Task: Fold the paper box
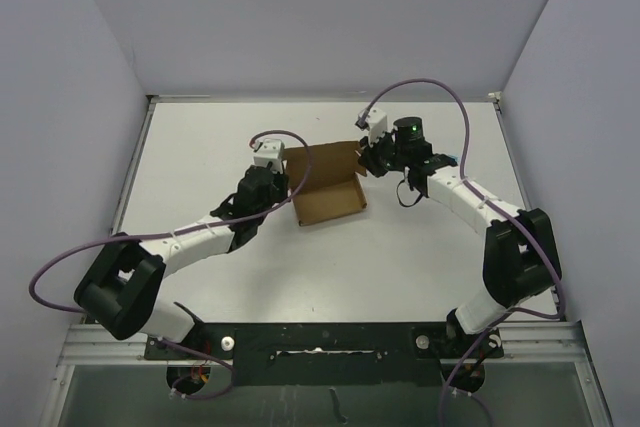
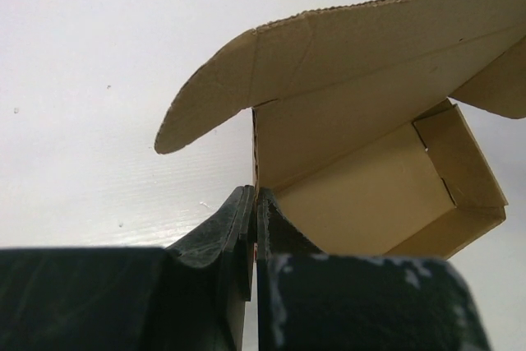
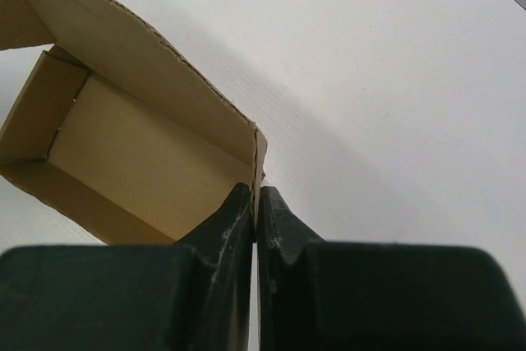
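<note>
The paper box [image 1: 326,187] is plain brown cardboard, partly formed into an open tray, and sits at the middle of the white table. Its lid flap stands up along the far side. My left gripper [image 1: 284,185] is shut on the lid flap's left edge; in the left wrist view [image 2: 256,196] one finger is outside the flap and one inside. My right gripper [image 1: 366,159] is shut on the lid flap's right edge, seen in the right wrist view [image 3: 256,193] pinching the flap's edge. The box interior [image 3: 140,162] looks empty.
The white table [image 1: 400,257] is walled in by grey panels at the left, back and right. Purple cables loop over both arms. A black rail runs along the near edge by the arm bases.
</note>
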Tool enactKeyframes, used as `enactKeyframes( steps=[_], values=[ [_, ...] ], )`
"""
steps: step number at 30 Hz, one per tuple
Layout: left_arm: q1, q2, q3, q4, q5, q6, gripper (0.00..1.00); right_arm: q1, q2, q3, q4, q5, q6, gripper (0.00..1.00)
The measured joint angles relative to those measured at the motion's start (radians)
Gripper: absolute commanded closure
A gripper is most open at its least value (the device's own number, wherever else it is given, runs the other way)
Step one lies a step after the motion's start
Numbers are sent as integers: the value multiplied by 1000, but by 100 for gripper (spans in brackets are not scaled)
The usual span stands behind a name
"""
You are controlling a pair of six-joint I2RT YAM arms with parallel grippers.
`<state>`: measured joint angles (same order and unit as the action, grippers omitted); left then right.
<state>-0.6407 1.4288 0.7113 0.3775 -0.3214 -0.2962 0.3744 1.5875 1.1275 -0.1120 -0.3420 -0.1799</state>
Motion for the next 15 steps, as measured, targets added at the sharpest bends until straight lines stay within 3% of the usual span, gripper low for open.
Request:
enactKeyframes(
  steps=[15],
  values=[
    [0,50,43,-41,3,-84,100,49,0,-34,63,142,91,100]
  ],
)
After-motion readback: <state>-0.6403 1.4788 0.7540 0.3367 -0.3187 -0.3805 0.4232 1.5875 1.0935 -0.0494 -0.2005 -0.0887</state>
